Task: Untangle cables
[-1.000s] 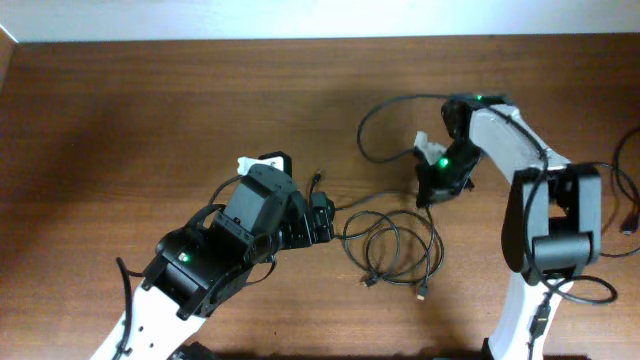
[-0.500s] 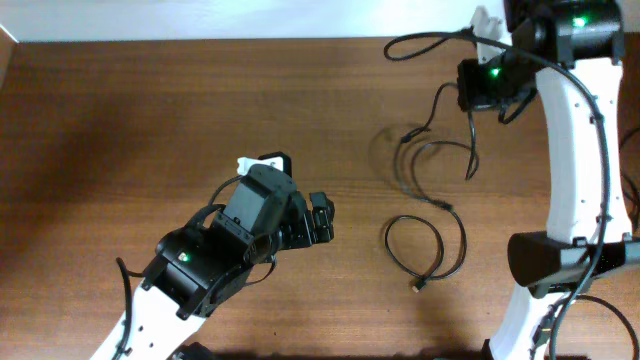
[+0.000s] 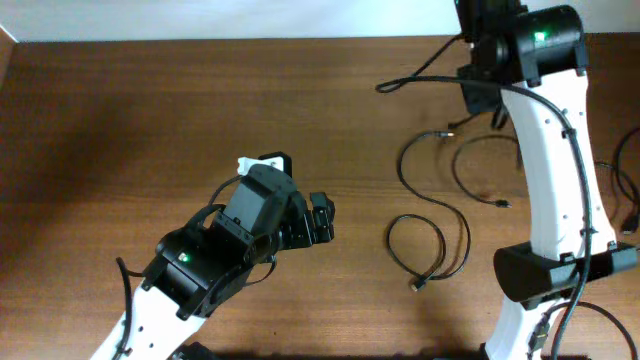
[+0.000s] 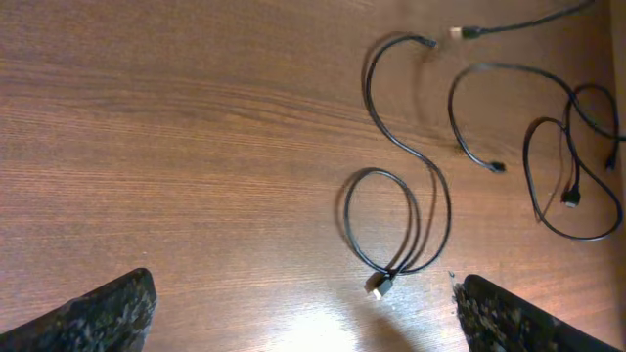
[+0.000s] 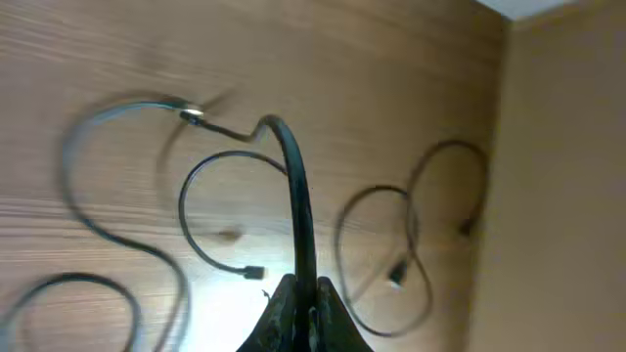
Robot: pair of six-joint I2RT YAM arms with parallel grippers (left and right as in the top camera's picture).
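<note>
We are getting there: our right claw (image 5: pixel 298 305) is pinching one cable (image 5: pixel 296 196) up, our left claw (image 3: pixel 322 217) is hanging open, and another cable (image 4: pixel 346 210) is lying looped alone.

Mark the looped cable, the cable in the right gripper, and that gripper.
looped cable (image 4: pixel 379 285), left wrist view, its plug end.
held cable (image 5: pixel 300 215), right wrist view, strand above fingertips.
right gripper (image 5: pixel 305 298), right wrist view, between fingertips.

Looped cable (image 4: pixel 347 210) lies on the table (image 4: pixel 147 117) (right side), curved cable (image 4: pixel 452 112) just behind it
</note>
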